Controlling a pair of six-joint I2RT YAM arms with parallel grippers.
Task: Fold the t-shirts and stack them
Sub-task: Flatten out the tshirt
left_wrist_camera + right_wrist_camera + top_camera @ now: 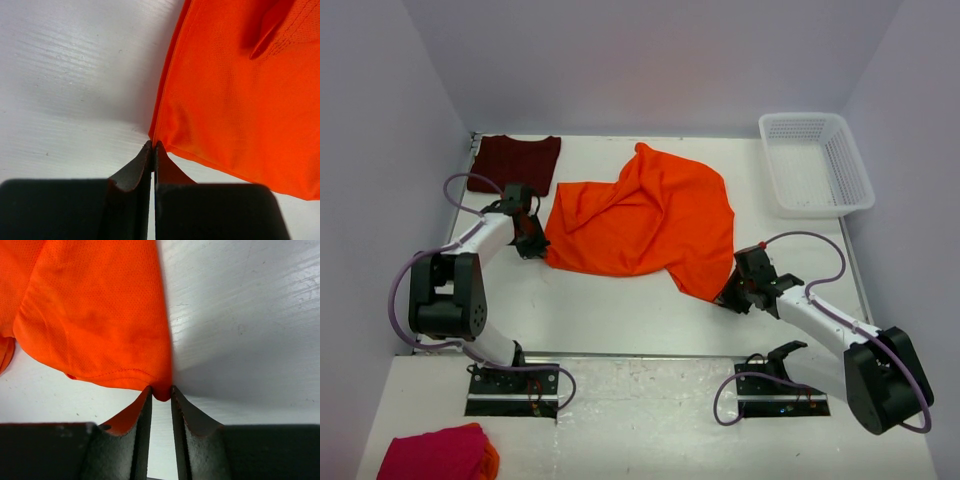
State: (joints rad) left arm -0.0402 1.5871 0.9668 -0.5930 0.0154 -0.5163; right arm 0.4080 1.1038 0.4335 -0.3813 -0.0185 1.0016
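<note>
White table under pale lilac walls, and the overhead camera is giving us the whole field. The orange shirt is lying crumpled and spread across the middle, while the maroon shirt is sitting folded in the far left corner, well apart from the arms' work. Only the overhead view is showing that maroon one, plus the basket at far right and the bundle at the near left edge.

The left claw is reaching to the orange shirt's left near corner, the right claw to its right near corner.

The wrist cameras are giving what the overhead cannot. Left wrist: the left claw is pressing its fingers together, pinching the corner of the orange shirt right at the tips. Right wrist: the right claw is showing a narrow gap, with the hemmed corner of the orange shirt sitting between the tips; whether that pinch is firm, I cannot tell.

Counting up: two shirts, one orange and one maroon, two arms, two claws, one basket, one bundle.
</note>
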